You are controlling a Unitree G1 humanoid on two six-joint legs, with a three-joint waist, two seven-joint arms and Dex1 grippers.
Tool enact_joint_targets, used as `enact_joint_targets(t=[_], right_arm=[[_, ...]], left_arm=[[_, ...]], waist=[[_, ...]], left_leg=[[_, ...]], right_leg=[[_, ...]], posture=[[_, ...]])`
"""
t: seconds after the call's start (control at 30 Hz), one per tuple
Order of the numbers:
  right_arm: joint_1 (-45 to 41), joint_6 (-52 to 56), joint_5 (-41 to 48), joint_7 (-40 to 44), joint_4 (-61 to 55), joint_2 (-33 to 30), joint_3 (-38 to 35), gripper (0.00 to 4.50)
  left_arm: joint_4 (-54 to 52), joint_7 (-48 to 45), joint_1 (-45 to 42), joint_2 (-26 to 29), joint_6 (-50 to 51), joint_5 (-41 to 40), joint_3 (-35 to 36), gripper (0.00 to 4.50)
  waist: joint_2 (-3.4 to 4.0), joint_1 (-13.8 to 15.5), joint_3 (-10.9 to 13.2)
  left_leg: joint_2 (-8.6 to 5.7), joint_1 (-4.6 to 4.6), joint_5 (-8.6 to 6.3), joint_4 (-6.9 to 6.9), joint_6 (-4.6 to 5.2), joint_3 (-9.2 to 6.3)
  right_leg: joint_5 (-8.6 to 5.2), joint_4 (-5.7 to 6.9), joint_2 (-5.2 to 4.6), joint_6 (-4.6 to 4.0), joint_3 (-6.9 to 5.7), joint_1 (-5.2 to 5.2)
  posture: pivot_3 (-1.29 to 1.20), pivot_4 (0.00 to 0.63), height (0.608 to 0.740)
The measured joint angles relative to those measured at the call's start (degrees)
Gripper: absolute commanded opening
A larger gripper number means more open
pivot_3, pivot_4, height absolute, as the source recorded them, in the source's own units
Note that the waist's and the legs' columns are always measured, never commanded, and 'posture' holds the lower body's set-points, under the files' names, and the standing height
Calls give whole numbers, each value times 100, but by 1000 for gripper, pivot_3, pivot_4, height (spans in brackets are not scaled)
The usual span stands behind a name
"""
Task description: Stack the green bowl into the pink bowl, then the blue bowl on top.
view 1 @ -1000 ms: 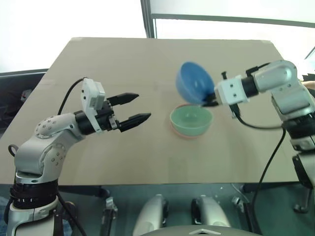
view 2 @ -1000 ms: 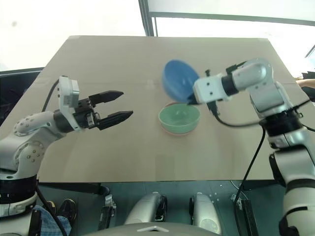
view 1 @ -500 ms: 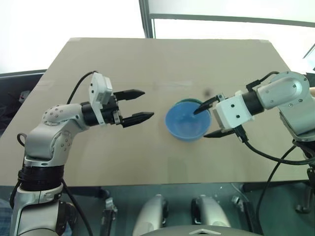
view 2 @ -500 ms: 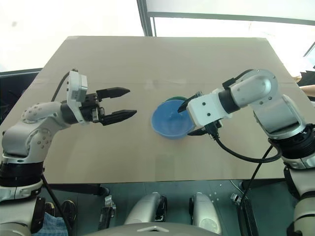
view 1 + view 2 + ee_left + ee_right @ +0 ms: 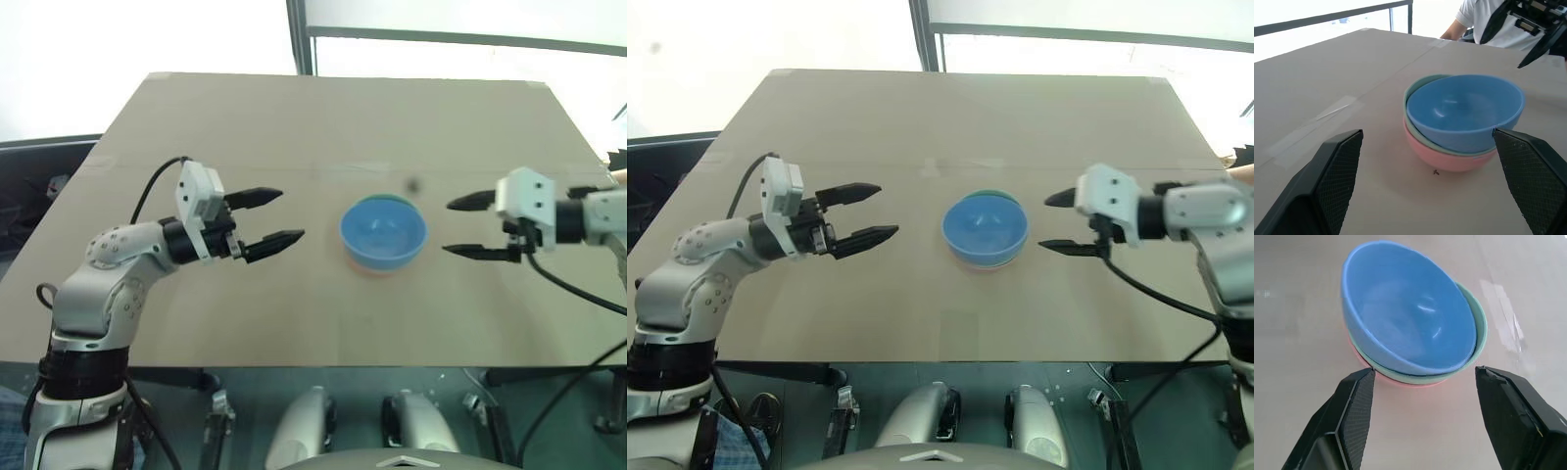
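Observation:
The blue bowl (image 5: 383,230) sits slightly tilted inside the green bowl (image 5: 1413,89), which nests in the pink bowl (image 5: 1449,162). The stack stands at the middle of the tan table (image 5: 294,127). My left gripper (image 5: 292,213) hovers open to the left of the stack, pointing at it, with nothing between its fingers (image 5: 1332,181). To the right of the stack my right gripper (image 5: 447,227) is open and empty, a short gap away from the bowls. Its fingers (image 5: 1354,416) point at the stack from the right side.
A person in a white shirt (image 5: 1484,19) sits past the table's right side, behind my right gripper (image 5: 1528,29). Strips of clear tape (image 5: 1332,110) lie flat on the table. The table's front edge (image 5: 313,364) runs between me and both grippers.
My right gripper let go of the blue bowl, which now rests in the green bowl, then opened and drew back to the right. The left gripper stayed about where it was.

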Motion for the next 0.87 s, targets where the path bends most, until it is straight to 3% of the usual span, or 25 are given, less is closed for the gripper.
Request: enact_joint_targets(t=[0.17, 0.3, 0.87], right_arm=[[1277, -35, 778, -87, -61, 153, -1405, 3414], [1958, -464, 921, -10, 168, 239, -1855, 3414], [2529, -1746, 932, 273, 1153, 364, -1913, 3414]], left_arm=[[-300, 235, 503, -20, -38, -7, 256, 4500], [-291, 315, 745, -81, -232, 61, 404, 4500], [374, 27, 1126, -240, -1294, 561, 397, 4500]], waist=[[0, 8, -2], [3, -10, -3], [5, 0, -6]], left_leg=[[2, 8, -6, 0, 9, 0], [3, 14, -12, 5, 22, 4], [4, 16, -13, 4, 23, 7]], right_leg=[[0, 2, 0, 0, 0, 9], [0, 6, 0, 0, 2, 12], [-1, 4, 0, -1, 3, 12]], posture=[[0, 150, 740], [0, 150, 740], [0, 150, 740]])
